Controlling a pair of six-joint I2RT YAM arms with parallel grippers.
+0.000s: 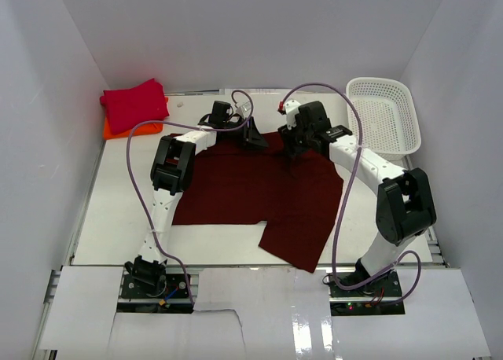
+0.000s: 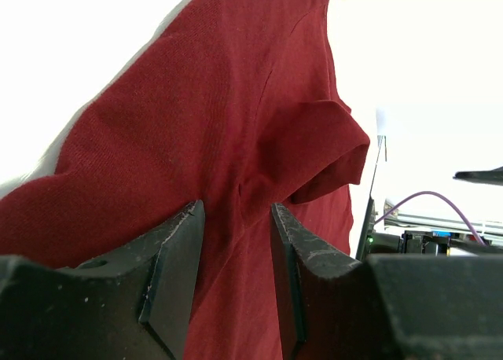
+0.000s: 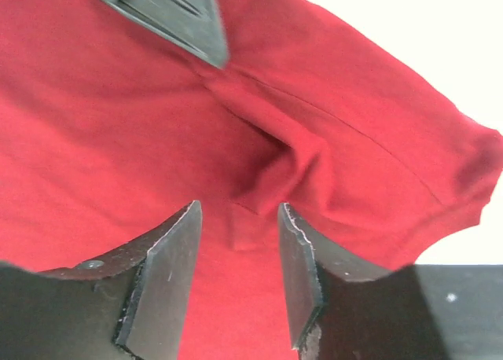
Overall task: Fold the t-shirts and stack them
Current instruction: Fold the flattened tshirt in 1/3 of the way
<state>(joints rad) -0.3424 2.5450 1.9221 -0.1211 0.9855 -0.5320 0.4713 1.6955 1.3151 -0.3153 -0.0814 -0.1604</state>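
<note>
dark maroon soft cloth t-shirt (image 1: 259, 191) lies spread flat on the white table (image 1: 118, 218), one near corner reaching the front edge, bare table open to its left. bright crimson t-shirt (image 1: 132, 102) rests on the orange t-shirt (image 1: 118, 129) in the far left corner, white plastic mesh basket (image 1: 385, 112) far right. left tool (image 2: 234, 214) and right tool (image 3: 240, 214) stand half open over the maroon shirt's far edge, gripping nothing, puckered cloth beneath each gap.

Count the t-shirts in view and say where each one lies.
3. The dark maroon t-shirt lies spread across the middle of the table. The crimson red t-shirt sits folded at the far left corner, on the orange t-shirt. Others may hide beneath.
</note>
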